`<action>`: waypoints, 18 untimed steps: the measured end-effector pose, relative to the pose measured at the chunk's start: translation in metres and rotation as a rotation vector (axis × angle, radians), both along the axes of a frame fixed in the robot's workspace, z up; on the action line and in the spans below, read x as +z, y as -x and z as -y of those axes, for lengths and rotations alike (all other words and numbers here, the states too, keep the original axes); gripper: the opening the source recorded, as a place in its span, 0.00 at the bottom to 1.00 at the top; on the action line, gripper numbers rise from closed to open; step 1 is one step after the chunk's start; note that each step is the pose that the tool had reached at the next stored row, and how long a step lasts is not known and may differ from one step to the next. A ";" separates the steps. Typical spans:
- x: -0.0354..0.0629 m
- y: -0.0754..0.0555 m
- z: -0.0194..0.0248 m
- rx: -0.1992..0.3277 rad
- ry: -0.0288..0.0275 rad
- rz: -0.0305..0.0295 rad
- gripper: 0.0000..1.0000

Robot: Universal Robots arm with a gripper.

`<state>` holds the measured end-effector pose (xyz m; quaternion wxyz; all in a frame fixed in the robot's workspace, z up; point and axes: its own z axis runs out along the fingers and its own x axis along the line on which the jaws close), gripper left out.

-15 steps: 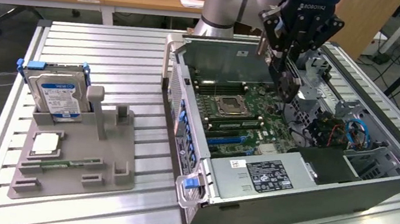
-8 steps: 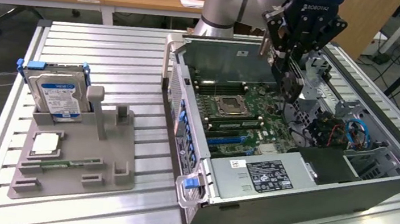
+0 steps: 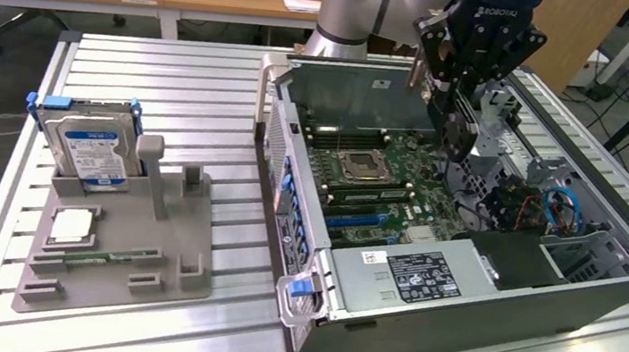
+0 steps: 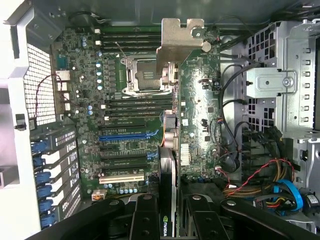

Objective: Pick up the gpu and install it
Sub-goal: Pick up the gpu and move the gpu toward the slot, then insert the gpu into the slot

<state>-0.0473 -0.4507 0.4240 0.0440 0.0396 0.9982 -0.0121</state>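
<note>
A: Fingers [image 4: 145, 220] nearest the lens: black, partly closed, clamped on the gpu [image 4: 167, 170], which shows edge-on between them.
B: Where does the card sit?
A: Upright inside the open computer case [image 3: 488, 328], over the motherboard [image 4: 125, 145]. Silver bracket [image 4: 182, 37] at the end away from the fingers. Contact with the board: cannot tell.
B: Outside the case?
A: Exterior view's left: grey holder [image 3: 125, 252] on the slatted surface [image 3: 181, 88], hard drive [image 3: 95, 149] standing in it.
</note>
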 end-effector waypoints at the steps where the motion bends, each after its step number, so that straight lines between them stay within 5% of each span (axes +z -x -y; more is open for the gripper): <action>1: 0.0000 -0.001 0.0000 0.000 0.0001 -0.0018 0.26; 6: 0.0001 -0.004 0.0000 0.000 0.0002 -0.0099 0.26; 18: 0.0000 -0.004 -0.0001 0.000 0.0002 -0.0100 0.26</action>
